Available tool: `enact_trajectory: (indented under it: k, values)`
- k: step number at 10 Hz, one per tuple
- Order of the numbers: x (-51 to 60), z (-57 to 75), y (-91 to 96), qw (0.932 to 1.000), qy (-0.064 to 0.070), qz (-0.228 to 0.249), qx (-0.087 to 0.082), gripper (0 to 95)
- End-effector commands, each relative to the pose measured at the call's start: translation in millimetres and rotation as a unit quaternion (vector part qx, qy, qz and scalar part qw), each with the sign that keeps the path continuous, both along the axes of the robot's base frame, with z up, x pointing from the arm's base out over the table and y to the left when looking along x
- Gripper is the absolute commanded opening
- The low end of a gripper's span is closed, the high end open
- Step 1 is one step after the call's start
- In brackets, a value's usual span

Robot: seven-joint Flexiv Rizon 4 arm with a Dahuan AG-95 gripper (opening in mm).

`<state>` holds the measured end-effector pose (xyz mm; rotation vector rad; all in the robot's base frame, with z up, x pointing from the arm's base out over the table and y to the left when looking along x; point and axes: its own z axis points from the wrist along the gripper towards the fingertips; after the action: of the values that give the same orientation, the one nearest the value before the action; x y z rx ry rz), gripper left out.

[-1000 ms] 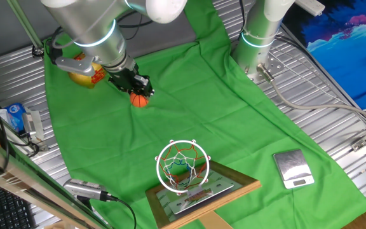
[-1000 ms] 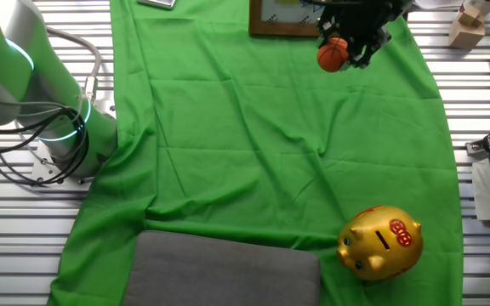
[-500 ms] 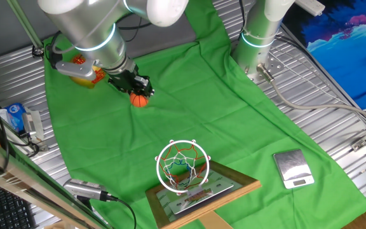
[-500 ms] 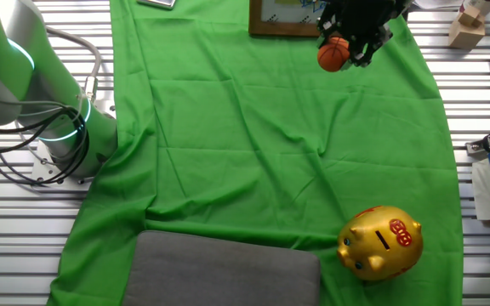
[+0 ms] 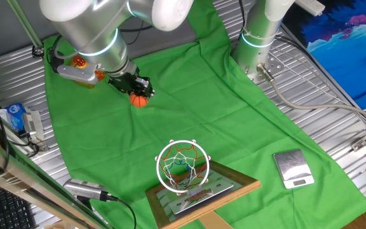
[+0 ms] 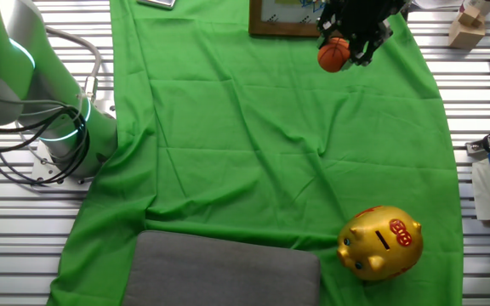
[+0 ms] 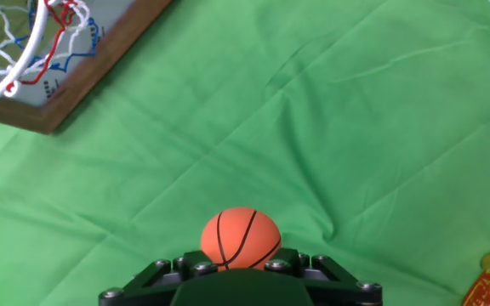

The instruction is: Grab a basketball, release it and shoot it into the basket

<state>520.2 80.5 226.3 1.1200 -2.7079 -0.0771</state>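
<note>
The small orange basketball (image 5: 140, 100) is held in my gripper (image 5: 138, 95), above the green cloth. It shows in the other fixed view (image 6: 333, 54) and in the hand view (image 7: 241, 238), seated between the black jaws, which are shut on it. The basket (image 5: 182, 164) has a white ring, a red, white and blue net and a wooden-framed backboard (image 5: 202, 191); it lies near the cloth's front edge, well apart from the ball. In the hand view the ring (image 7: 11, 51) is at the top left.
A gold-and-red piggy bank (image 6: 379, 242) sits on the green cloth (image 5: 189, 95), partly behind the arm in one fixed view (image 5: 81, 69). A silver square scale (image 5: 292, 168) lies right of the basket. A second arm's base (image 5: 259, 38) stands at the back.
The gripper has stayed in place with the ball still held; the ball's position has barely changed.
</note>
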Motion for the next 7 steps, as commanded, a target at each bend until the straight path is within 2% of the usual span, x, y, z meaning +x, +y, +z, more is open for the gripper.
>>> enact_trajectory:
  k: [1, 7]
  values:
    - [-0.9, -0.4, -0.5, 1.0, -0.008, 0.003, 0.005, 0.0]
    - [-0.9, -0.4, -0.5, 0.9999, -0.006, -0.01, 0.007, 0.0]
